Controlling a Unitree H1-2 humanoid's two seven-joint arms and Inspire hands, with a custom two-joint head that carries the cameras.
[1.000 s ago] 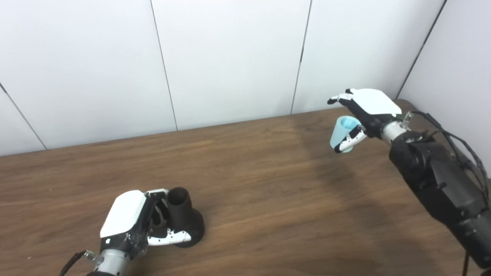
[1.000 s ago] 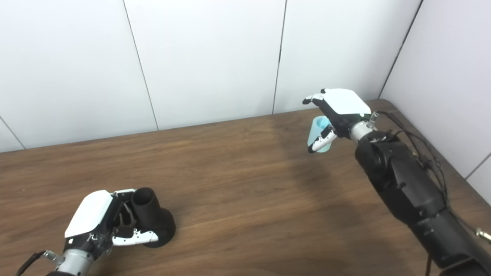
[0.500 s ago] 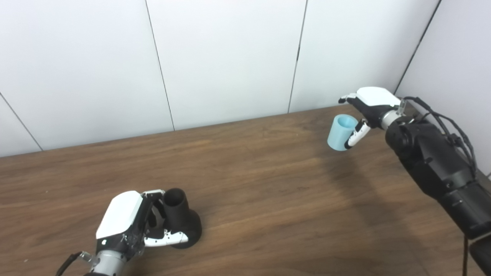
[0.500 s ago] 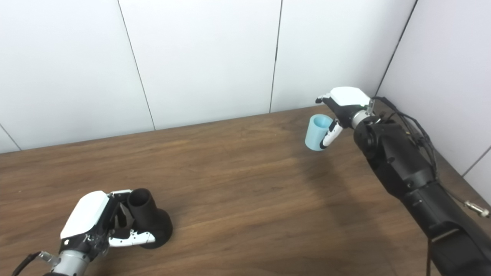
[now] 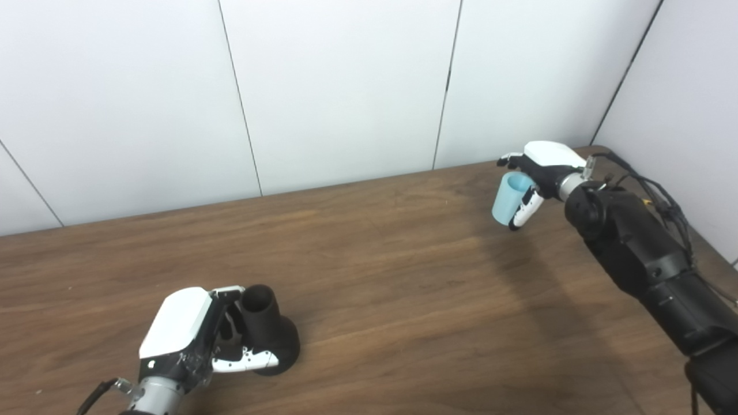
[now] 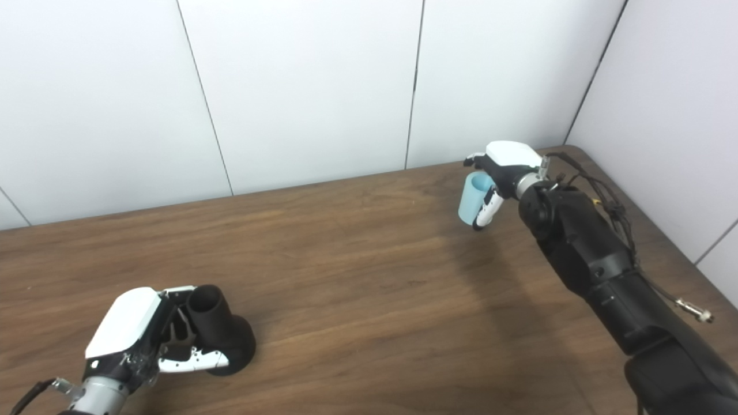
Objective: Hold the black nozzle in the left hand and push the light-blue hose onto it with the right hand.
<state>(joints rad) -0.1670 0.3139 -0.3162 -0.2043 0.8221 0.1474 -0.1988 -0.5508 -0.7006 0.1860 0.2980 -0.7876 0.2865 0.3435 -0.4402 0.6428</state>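
Over the last second our right hand [image 5: 539, 176] has turned at the wrist and come a little lower at the far right of the wooden table [image 5: 403, 276]. Its white back, which faced up and toward us before, is now seen more edge-on. It is still closing around the light-blue hose [image 5: 510, 199], a short pale tube with its open end up and tilted slightly to the right. The thumb lies across the hose's near side and the fingers reach out above its far side. The hose stands on the wood.

Our left hand [image 5: 190, 337] has barely moved, sliding only slightly toward the near left. It is closed around the neck of the black nozzle [image 5: 265, 331], whose wide base rests on the table at the near left while its open mouth points up and away. The head cameras have also shifted a little, so part of this drift may be ours and not the hand's.

We judge that only the left grasp is set and the pieces are well apart, with most of the table width between them. The carry toward the nozzle has not begun. The wrist turn looks like preparation for the grasp. The hose's lower opening has yet to be lined up with the nozzle's mouth.

We see no brand, label or writing anywhere in either view.
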